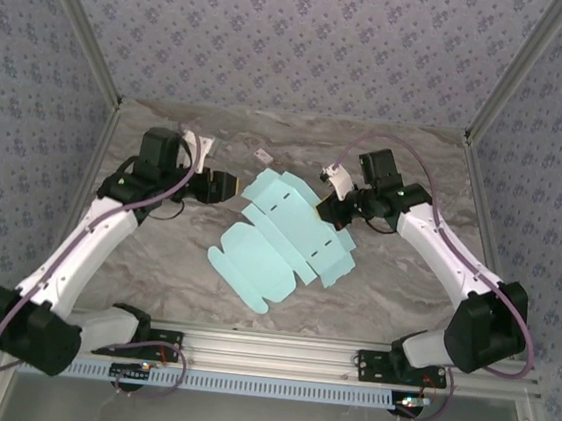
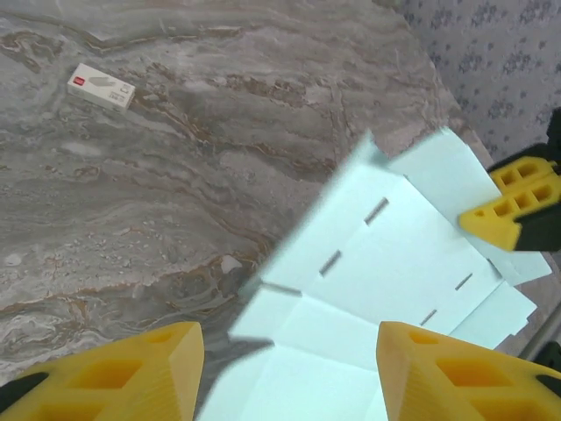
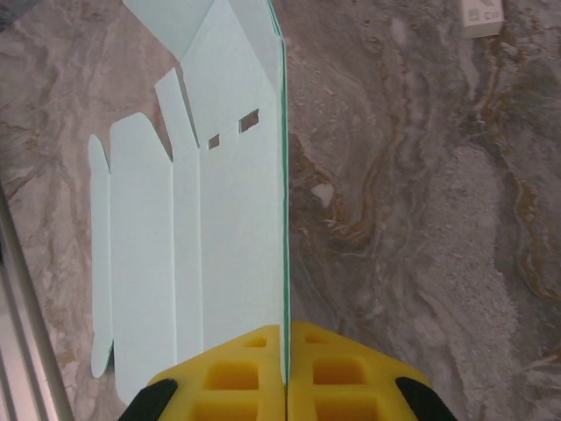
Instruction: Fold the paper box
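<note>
My right claw [image 3: 286, 351] is pinched tight on one edge of the box [image 1: 282, 246] and holds that side up. The rest of it slopes down over the middle of the table [image 1: 156, 248]. My left claw [image 2: 289, 368] is wide, with nothing in it, just beside the box.

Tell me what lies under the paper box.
The marble table lies beneath the paper box, whose edge the right gripper pinches. Anything under the sheet's middle is covered.
</note>
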Robot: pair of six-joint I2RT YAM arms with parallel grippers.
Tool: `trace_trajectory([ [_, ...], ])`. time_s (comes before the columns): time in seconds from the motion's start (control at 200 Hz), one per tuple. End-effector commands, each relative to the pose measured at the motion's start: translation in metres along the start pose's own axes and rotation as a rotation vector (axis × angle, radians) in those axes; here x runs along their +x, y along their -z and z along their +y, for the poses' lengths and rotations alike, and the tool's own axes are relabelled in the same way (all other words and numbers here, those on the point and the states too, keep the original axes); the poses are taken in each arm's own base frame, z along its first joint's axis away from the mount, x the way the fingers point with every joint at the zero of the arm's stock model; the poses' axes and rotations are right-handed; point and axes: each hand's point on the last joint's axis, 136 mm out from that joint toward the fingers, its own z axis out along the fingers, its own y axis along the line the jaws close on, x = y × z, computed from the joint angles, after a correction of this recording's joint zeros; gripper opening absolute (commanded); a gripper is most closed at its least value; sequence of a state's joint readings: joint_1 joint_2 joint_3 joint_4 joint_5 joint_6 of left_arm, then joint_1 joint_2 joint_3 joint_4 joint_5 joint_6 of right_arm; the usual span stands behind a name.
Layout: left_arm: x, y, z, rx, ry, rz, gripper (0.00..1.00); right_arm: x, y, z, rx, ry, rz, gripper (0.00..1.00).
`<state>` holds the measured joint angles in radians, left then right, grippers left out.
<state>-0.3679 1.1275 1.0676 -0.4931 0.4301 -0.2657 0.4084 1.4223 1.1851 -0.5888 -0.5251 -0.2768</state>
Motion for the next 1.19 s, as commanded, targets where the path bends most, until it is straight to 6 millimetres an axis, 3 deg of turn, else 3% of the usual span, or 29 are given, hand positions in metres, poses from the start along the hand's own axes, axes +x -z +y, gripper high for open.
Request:
trace_trajectory([
  [0.0,0.002,-0.003,-0.014,0.005,-0.012,-0.085,0.54,-0.004,0.002,-0.023,0.082,-0.059,0.021,0.0],
  [0.155,0.037,-0.036,-0.046,0.108,-0.071,-0.076,0.54,0.003,-0.01,-0.039,0.098,-0.082,0.064,0.0],
  [0.315,0.069,-0.088,-0.056,0.127,-0.113,0.0,0.52,0.014,-0.022,-0.054,0.103,-0.109,0.11,0.0],
  [0.46,0.088,-0.135,-0.053,0.103,-0.155,0.073,0.5,0.024,-0.033,-0.066,0.114,-0.133,0.159,0.0],
  [0.645,0.103,-0.177,-0.045,0.106,-0.161,0.121,0.49,0.033,-0.046,-0.077,0.105,-0.161,0.203,0.0],
  [0.89,0.128,-0.209,-0.028,0.077,-0.161,0.19,0.47,0.039,-0.055,-0.086,0.104,-0.175,0.241,0.0],
  [1.189,0.157,-0.226,-0.008,0.041,-0.135,0.244,0.45,0.04,-0.061,-0.09,0.104,-0.184,0.245,0.0],
])
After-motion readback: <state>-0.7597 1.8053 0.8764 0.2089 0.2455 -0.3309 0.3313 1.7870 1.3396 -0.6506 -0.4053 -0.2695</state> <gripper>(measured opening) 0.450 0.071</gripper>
